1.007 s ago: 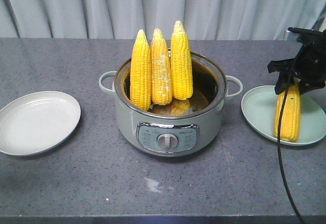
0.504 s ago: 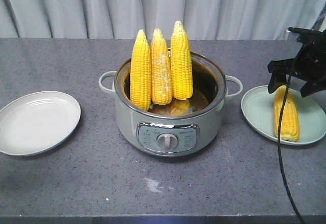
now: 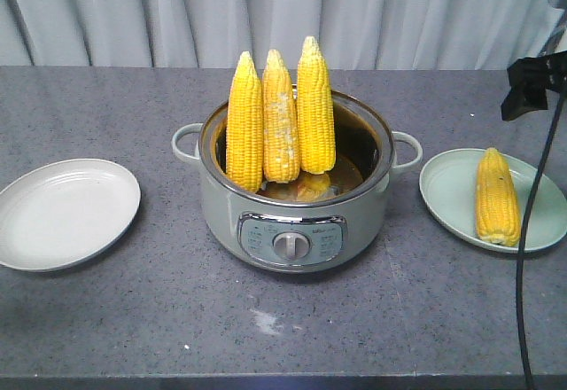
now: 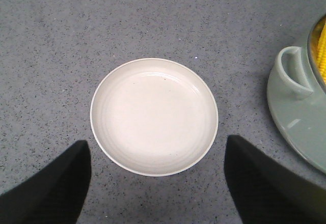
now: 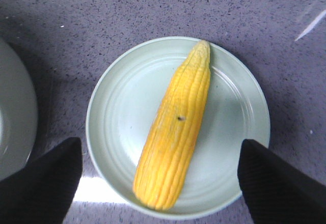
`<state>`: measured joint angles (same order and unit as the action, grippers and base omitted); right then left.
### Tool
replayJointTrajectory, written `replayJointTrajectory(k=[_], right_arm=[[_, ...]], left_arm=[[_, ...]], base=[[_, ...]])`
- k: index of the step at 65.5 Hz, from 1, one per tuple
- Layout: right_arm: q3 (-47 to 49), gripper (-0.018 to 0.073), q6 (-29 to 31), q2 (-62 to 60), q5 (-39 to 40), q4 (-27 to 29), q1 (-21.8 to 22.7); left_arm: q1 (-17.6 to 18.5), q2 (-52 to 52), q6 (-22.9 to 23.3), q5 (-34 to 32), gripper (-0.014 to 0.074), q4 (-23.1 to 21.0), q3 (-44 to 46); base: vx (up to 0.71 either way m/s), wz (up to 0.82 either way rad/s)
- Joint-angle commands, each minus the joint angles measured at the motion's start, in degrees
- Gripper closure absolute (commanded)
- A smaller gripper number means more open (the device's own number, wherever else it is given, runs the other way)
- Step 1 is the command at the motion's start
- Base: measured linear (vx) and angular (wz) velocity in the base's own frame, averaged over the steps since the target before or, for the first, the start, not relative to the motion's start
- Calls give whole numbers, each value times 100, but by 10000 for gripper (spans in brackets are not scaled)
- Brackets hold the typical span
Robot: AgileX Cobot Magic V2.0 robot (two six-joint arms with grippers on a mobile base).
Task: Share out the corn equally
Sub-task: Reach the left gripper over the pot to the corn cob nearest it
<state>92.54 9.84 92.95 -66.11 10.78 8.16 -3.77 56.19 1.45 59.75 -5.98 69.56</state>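
Three corn cobs (image 3: 281,120) stand upright, tips up, in a grey-green electric pot (image 3: 292,222) at the table's middle. One more corn cob (image 3: 496,197) lies flat on a pale green plate (image 3: 447,186) to the right. In the right wrist view that cob (image 5: 178,132) lies diagonally across the green plate (image 5: 122,112). My right gripper (image 5: 158,142) hangs open above it, fingers wide on either side and touching nothing. My left gripper (image 4: 156,141) is open above an empty white plate (image 4: 153,117), which sits at the left (image 3: 66,213).
The pot's side handle (image 4: 293,68) shows at the right of the left wrist view. Part of the right arm (image 3: 527,84) and its black cable (image 3: 523,257) hang over the table's right edge. Grey curtains close off the back.
The right gripper has let go of the cob, which now lies flat on the green plate. It has then risen up and to the right, nearly out of the front view.
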Motion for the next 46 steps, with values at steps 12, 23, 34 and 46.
replayJointTrajectory(k=[12,23,34,46], right_arm=[[-1816,-34,202,-2192,1019,32,14],[-2553,-34,347,-2947,1195,30,14],[-2741,-34,332,-3325,1323,72,14],[-2741,-34,332,-3393,1299,94,14]], left_arm=[[19,-35,-2,-461,80,-80,199],[19,-35,-145,-419,80,-88,199],[19,-35,-357,-425,80,-536,199],[25,159,-1281,-565,80,-1795,251]], base=[[0,0],[0,0],[0,0],[0,0]])
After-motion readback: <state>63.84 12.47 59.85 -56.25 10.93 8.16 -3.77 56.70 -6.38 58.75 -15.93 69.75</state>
